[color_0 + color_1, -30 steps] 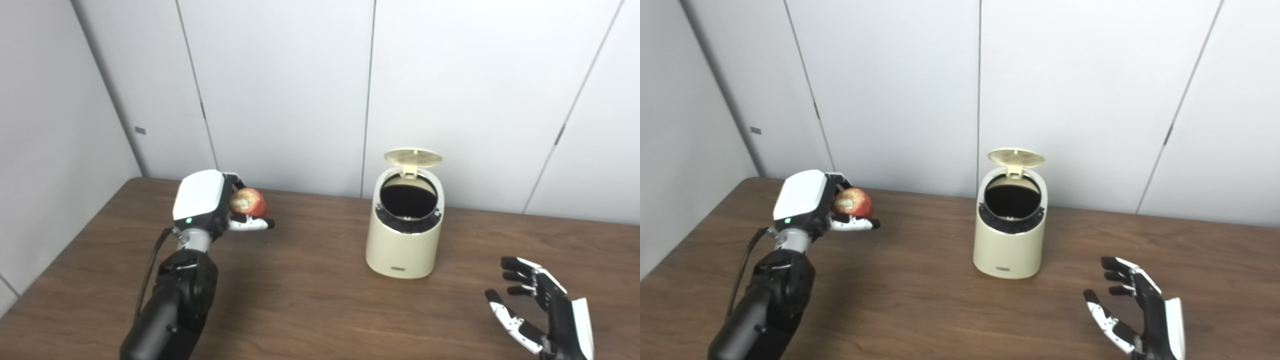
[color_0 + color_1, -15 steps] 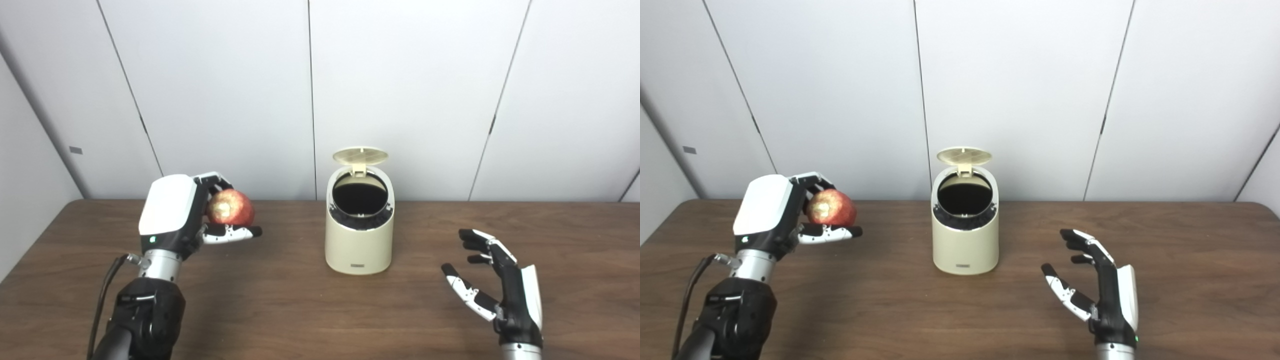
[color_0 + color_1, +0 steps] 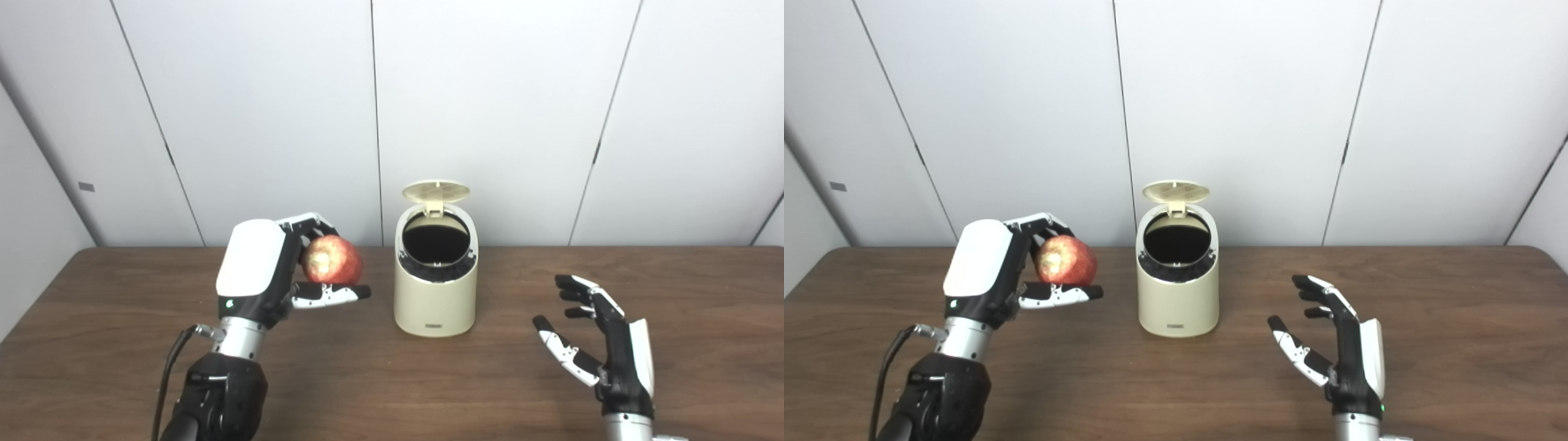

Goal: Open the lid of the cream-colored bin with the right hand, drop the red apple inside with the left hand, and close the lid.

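Apple held beside the open bin

Lid [image 3: 436, 191] of the cream-colored bin [image 3: 435, 288] stands tipped up at the back, its dark mouth showing. The left robot hand [image 3: 278, 269] grips the red apple [image 3: 331, 260] above the counter [image 3: 367, 380], just left of the bin (not touching it). The right robot hand [image 3: 597, 337] hovers empty to the bin's right, fingers spread.

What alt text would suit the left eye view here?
The robot's left hand holds a red apple in the air beside a cream-colored bin whose lid stands open. Its right hand waits open to the right, above the brown wooden table.
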Action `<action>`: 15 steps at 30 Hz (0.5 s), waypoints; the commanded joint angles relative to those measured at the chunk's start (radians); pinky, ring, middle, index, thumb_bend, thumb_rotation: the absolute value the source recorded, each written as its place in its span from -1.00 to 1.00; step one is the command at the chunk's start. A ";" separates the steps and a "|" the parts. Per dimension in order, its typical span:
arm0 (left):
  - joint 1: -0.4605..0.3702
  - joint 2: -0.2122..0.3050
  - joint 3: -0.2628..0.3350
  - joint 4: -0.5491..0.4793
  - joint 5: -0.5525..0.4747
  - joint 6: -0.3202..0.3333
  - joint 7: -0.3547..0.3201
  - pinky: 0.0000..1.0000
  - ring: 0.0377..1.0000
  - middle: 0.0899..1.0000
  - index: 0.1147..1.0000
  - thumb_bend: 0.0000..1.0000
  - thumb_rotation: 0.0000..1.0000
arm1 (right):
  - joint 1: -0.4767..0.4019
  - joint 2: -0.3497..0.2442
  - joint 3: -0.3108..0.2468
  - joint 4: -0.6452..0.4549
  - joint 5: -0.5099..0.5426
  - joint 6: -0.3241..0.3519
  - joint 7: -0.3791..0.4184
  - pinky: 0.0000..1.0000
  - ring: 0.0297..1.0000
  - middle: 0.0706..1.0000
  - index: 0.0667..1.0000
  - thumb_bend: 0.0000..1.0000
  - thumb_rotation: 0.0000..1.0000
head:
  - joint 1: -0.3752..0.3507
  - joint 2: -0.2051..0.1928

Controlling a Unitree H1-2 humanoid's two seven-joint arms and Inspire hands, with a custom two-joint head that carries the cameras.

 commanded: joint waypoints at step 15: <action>-0.132 -0.063 -0.003 0.061 0.008 -0.082 0.076 -0.48 -0.26 -0.13 -0.12 0.00 -1.00 | 0.001 0.030 0.024 0.081 -0.005 -0.074 -0.064 0.19 0.39 0.41 0.36 -0.44 -0.45 | -0.019 -0.005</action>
